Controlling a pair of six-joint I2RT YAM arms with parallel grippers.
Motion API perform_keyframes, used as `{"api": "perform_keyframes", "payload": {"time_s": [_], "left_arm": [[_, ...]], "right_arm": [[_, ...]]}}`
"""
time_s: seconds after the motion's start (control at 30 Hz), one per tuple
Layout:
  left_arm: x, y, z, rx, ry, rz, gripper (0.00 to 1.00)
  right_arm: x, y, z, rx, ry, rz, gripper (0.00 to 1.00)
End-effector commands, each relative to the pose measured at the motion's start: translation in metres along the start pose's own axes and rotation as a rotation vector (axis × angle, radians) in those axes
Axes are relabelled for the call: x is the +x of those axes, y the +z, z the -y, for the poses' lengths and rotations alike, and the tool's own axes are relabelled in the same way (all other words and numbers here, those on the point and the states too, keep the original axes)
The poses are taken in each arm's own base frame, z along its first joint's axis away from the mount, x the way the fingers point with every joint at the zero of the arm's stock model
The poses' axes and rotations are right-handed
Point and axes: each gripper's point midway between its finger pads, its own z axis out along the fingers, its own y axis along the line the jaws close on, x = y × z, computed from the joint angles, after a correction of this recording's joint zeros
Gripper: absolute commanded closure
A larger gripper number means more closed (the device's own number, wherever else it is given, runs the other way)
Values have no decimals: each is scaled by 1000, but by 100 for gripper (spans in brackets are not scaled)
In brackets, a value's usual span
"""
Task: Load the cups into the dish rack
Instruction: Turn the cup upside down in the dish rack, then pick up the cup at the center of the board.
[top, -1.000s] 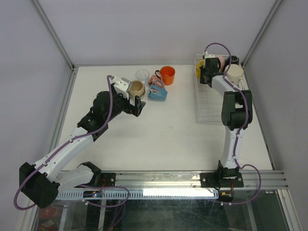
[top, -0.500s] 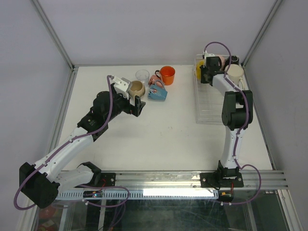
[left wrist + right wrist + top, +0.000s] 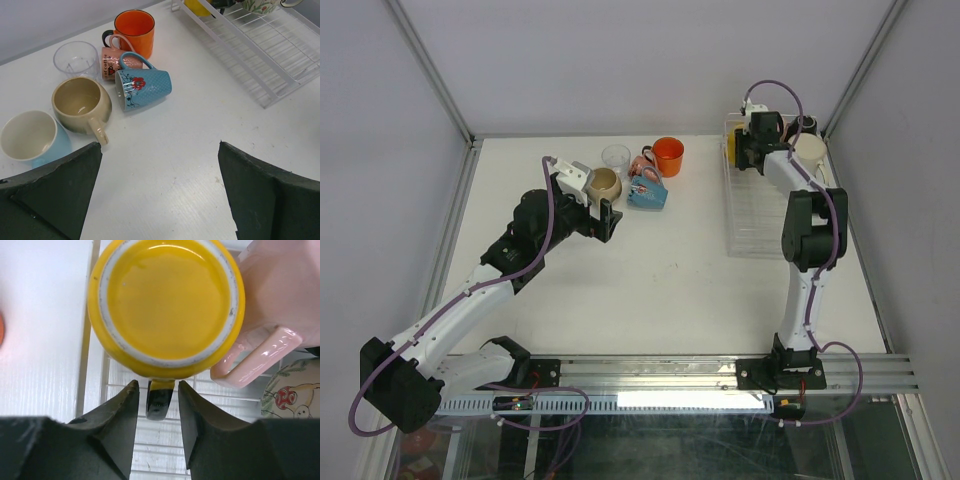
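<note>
- The right end effector hangs over the far end of the white wire dish rack, which stands at about 2 o'clock on the white bench.
- Its jaws stand part way apart, astride the dark-tipped handle of the glossy yellow ceramic mug. A sliver of gap shows on each side, so nothing is gripped.
- The yellow mug sits in the rack's far left corner, with its handle at 6 o'clock in the right wrist view. Its base faces up.
- A pale pink ceramic mug is just beside it at 3 o'clock, with its loop handle at about 4 o'clock.
- A white mug printed with fruit shows at 5 o'clock, also in the rack.
- The left end effector is spread wide and holds nothing. It hovers over the bench towards 11 o'clock, with the loose cups ahead of it.
- Nearest its left finger is a light blue mug with a cream inside, upright.
- At that mug's 2 o'clock stands a beige stoneware mug, upright, with its handle at 5 o'clock.
- A clear glass tumbler stands at the beige mug's 12 o'clock.
- A textured blue mug with a red flower lies on its side at the beige mug's 3 o'clock.
- Beyond the blue mug, a pink printed mug lies on its side.
- A bright orange mug stands upright farthest off, well apart from the rack.
</note>
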Motion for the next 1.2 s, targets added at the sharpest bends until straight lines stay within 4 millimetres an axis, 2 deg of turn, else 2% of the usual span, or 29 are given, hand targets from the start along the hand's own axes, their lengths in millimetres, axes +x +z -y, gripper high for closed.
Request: {"api": "perform_keyframes", "payload": {"time_s": [0.0,0.2,0.3,0.43,0.57,0.7,0.77,0.93,1.07,1.17], "left_arm": [[-14,-5,-4,-8,13,50,1],[-15,-5,-3,-6,11,54,1],[-15,-5,-3,-6,10,54,1],[-14,-5,-2,-1,8,55,1],[-13,-3,-1,5,8,53,1],[-10,-2,-1,5,5,48,1],[-9,-2,-1,7,-2,45,1],[-14,1,13,70,-91,57,1],[-14,1,31,151,-220,66,1],[-13,-1,41,198,-343,127,1]], "right_arm": [[-61,-57,5,-25,-19,163,60],[-62,-101,-1,-71,-22,201,59],[-58,-130,-11,-131,-28,225,58],[-55,-185,-41,-319,-74,288,54],[-49,-249,-75,-543,-149,379,50],[-29,-301,-102,-732,-223,473,44],[-15,-321,-112,-816,-248,503,43],[-3,-356,-122,-906,-253,571,41],[7,-364,-128,-988,-225,546,41],[14,-365,-124,-1018,-205,569,41]]}}
